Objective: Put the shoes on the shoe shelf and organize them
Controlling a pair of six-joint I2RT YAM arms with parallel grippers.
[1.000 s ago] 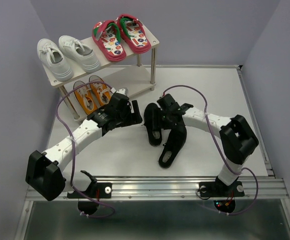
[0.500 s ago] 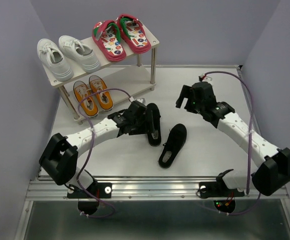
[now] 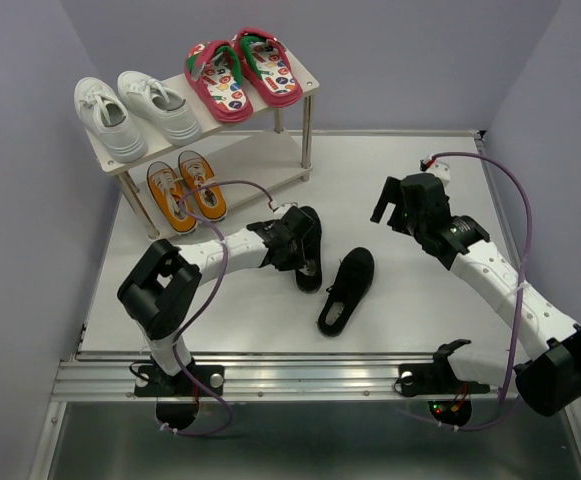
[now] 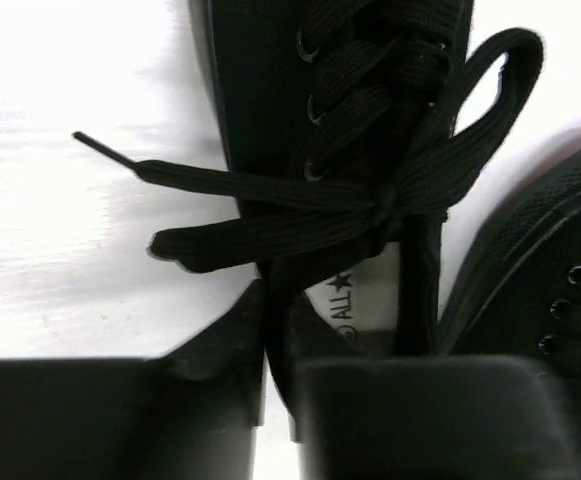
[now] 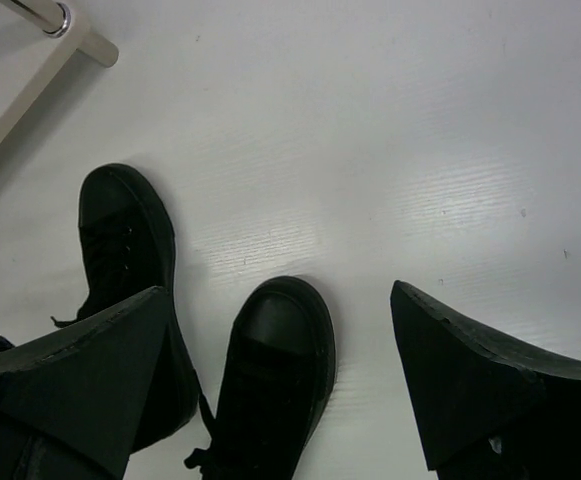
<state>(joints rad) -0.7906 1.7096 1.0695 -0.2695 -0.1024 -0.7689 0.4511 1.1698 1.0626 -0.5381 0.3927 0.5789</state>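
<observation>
Two black laced shoes lie on the white table in front of the shoe shelf [image 3: 261,160]. My left gripper [image 3: 299,241] is shut on the left black shoe [image 3: 311,222]. In the left wrist view the left gripper [image 4: 275,350] pinches the wall of this shoe [image 4: 270,120] beside its opening, just below the bow. The other black shoe [image 3: 345,291] lies free to its right. My right gripper [image 3: 383,205] hangs open above the table, right of both shoes. From the right wrist, the right gripper [image 5: 270,375] holds nothing, with the free shoe [image 5: 275,370] and the gripped shoe [image 5: 125,250] far below.
White sneakers [image 3: 130,112] and red flip-flops [image 3: 242,72] fill the shelf's top board. Orange sneakers [image 3: 185,187] stand at the left of the lower board. A shelf corner [image 5: 25,88] shows in the right wrist view. Purple walls close in left, back and right.
My left gripper has reached over the left black shoe and shut on its wall. The right arm has swung away to the right and its jaws have opened wider.
</observation>
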